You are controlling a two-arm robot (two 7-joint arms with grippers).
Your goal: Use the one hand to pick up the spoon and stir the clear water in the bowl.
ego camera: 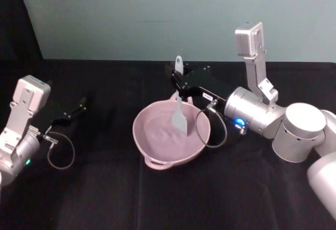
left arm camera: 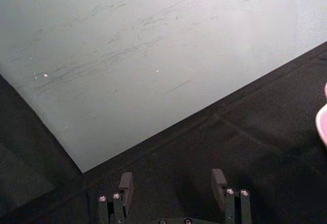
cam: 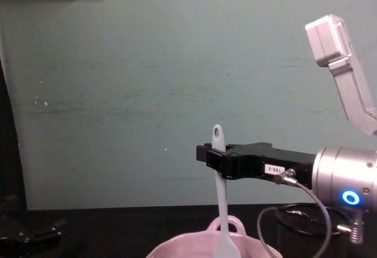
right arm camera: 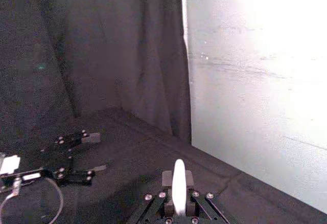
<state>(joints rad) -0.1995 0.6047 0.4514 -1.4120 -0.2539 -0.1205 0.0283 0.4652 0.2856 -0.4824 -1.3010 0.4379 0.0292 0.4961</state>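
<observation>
Supporting surface: the black-draped table [ego camera: 105, 198], with both arms reaching over it.
Bowl: the pink bowl [ego camera: 135, 130] sits mid-table, one loop handle toward the robot and one toward the wall.
Water: the water [ego camera: 157, 133] is hard to make out against the pink, so its level is uncertain.
Working arm: the right gripper [ego camera: 178, 85] comes in level from the right above the bowl's far rim. Its fingers are clamped on the upper handle of the spoon [ego camera: 180, 109], just under the holed tip.
Spoon axis: close to upright in the chest view, with the spoon [cam: 221, 211] hanging straight down from the right gripper [cam: 213, 154]. The holed tip is above the jaws and the blade is below the rim line, inside the bowl.
Key relation: the blade lies directly beneath the fingers, so stirring probably means circling the wrist while keeping the handle vertical.
Idle arm: the left gripper [ego camera: 79, 106] rests far off on the left, well apart from the bowl. In its wrist view the left gripper [left arm camera: 172, 183] has its fingers spread with nothing between them.
</observation>
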